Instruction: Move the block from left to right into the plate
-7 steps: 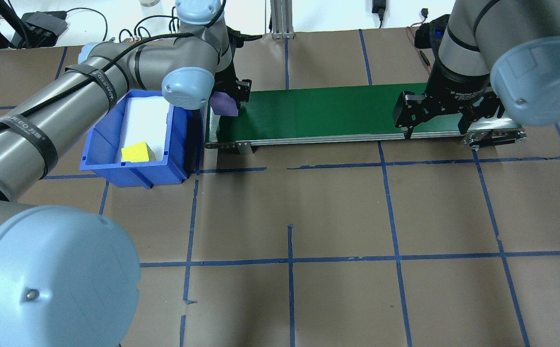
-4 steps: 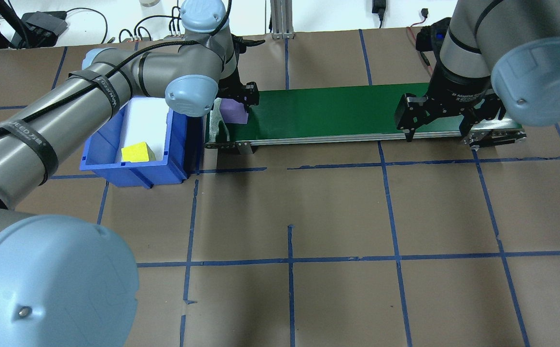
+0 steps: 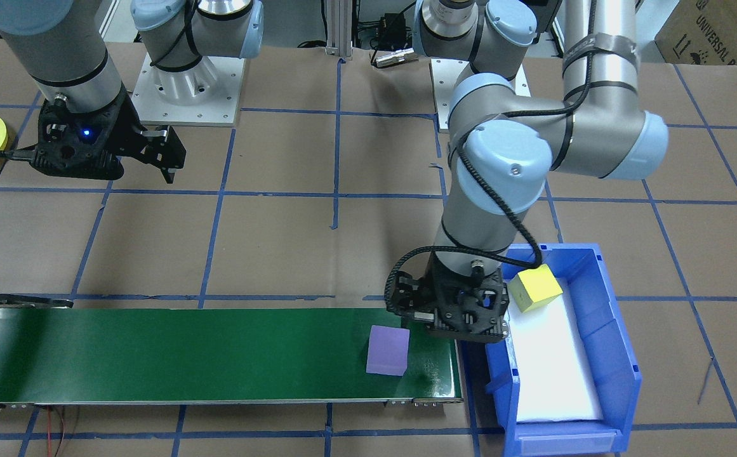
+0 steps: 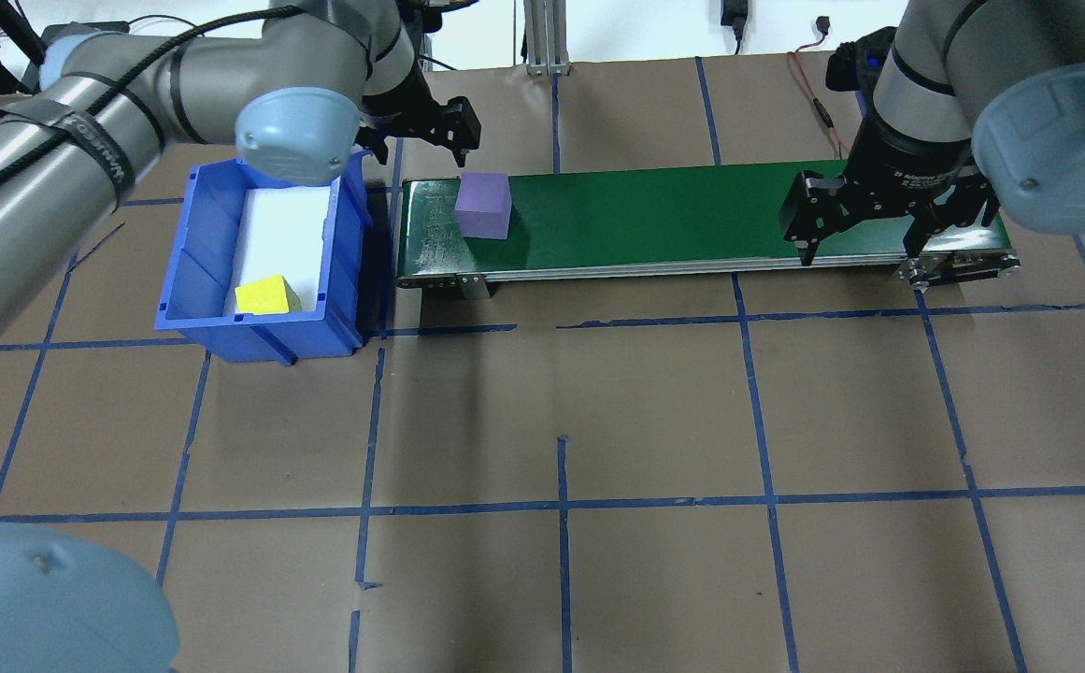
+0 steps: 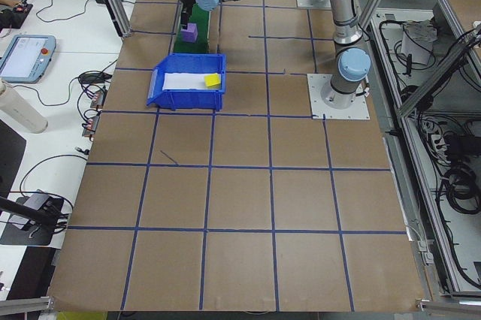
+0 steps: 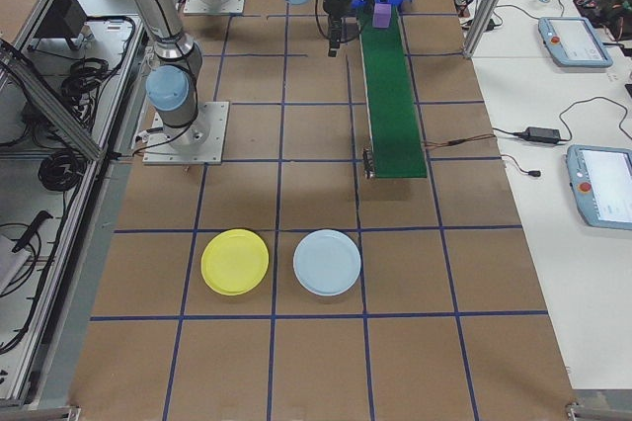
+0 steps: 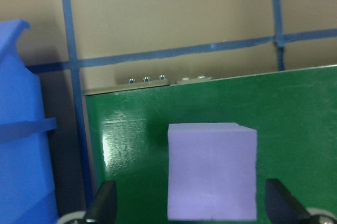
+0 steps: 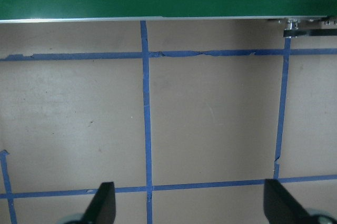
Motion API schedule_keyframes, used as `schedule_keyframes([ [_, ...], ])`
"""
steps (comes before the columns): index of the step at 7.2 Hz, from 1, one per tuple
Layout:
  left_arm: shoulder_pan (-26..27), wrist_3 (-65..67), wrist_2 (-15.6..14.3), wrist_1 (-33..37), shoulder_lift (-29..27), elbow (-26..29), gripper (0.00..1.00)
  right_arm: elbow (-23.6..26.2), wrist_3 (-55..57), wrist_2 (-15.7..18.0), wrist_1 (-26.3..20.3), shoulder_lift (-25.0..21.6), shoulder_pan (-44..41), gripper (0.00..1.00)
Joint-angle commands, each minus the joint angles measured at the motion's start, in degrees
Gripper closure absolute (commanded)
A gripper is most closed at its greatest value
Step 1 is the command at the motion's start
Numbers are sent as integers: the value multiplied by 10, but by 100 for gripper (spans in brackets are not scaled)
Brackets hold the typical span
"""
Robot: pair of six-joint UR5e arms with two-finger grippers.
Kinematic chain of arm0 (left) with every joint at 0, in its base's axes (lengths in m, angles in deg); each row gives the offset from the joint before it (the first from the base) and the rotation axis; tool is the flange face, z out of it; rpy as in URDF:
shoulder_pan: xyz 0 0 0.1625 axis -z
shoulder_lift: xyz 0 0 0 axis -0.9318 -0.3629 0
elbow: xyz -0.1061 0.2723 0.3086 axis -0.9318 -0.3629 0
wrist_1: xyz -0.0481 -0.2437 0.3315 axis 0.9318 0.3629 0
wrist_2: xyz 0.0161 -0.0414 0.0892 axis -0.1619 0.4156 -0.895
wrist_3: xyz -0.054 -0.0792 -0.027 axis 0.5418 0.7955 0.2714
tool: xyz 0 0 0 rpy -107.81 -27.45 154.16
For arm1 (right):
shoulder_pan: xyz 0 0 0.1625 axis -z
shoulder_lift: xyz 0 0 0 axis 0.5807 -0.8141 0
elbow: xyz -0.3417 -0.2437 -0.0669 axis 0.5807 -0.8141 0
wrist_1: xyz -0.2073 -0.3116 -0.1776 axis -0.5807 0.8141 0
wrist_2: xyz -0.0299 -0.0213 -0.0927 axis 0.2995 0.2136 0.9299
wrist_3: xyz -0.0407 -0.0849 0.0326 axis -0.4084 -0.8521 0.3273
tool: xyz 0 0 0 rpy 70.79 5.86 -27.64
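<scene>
Brown papered table, green belt (image 4: pixel 692 220) across it, one purple block (image 4: pixel 483 205) flat on its end, edges square to the belt.
I see my left gripper (image 4: pixel 416 126) spread empty high above the block; right gripper (image 4: pixel 864 234) open above the bare table beside the belt. One yellow block (image 4: pixel 266 295) in the blue bin (image 4: pixel 196 280); one yellow plate (image 6: pixel 235 261) beside one pale plate (image 6: pixel 327 262).

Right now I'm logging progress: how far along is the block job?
Done: the purple block sits free on the green belt, below the open left tool. In hand: nothing; the right tool waits open beside the belt. Left: pickup, then the yellow plate.
</scene>
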Motion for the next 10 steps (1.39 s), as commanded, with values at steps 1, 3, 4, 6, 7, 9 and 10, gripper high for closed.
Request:
schedule_keyframes([
  [1,-93,-91,-2,51,31,-12,0,-16,-11,-9,73,46,0,0],
  [3,-127,-17,-24,46,44,-17,0,-59,-8,-67,85,98,0,0],
  [4,-133,7,-52,51,40,-33,0,-70,-6,-102,121,129,0,0],
  [6,-157,8,-93,40,31,-100,0,-95,0,-123,163,181,0,0],
  [7,-159,7,-93,41,18,-104,0,-107,6,-135,176,208,-1,0],
  [9,-159,14,-82,42,-11,-114,0,-131,33,-149,187,239,-1,0],
  [10,-158,12,-78,40,-18,-118,0,-133,50,-158,212,254,0,0],
])
